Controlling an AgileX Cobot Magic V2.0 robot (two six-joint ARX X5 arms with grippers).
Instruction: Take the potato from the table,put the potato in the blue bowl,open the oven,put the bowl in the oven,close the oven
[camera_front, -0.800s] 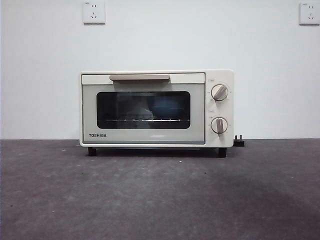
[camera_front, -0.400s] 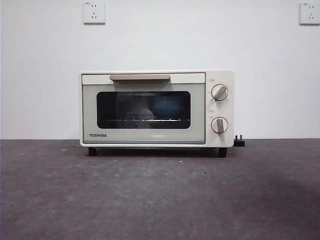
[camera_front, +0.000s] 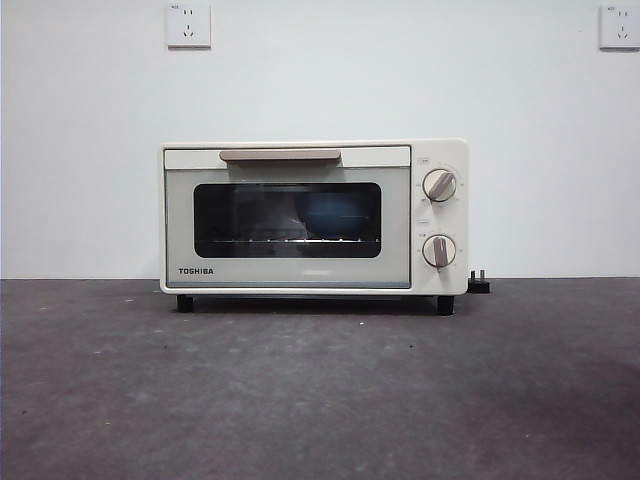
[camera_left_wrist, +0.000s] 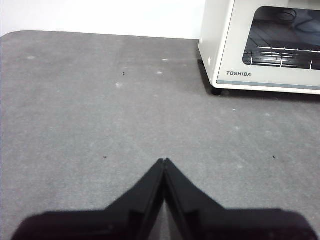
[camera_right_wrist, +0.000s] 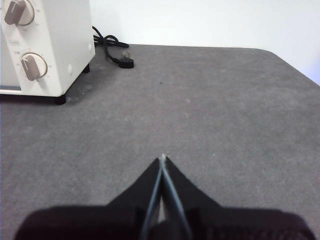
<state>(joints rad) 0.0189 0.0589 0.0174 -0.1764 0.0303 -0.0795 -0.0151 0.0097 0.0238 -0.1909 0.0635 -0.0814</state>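
At the back of the table (camera_front: 320, 400), against the white wall, we see the oven (camera_front: 313, 217) standing with its door closed and the beige handle (camera_front: 280, 155) across the top. Through the dark glass we make out a blue shape on the rack — the blue bowl (camera_front: 335, 215), though dimly; the potato we cannot pick out. The left gripper (camera_left_wrist: 164, 161) hangs over bare table in front of the oven's left corner, jaws pressed together on nothing. The right gripper (camera_right_wrist: 163, 158) hangs likewise off the oven's knob side — tips touching, empty. A black plug (camera_right_wrist: 125, 60) lies beside the oven.
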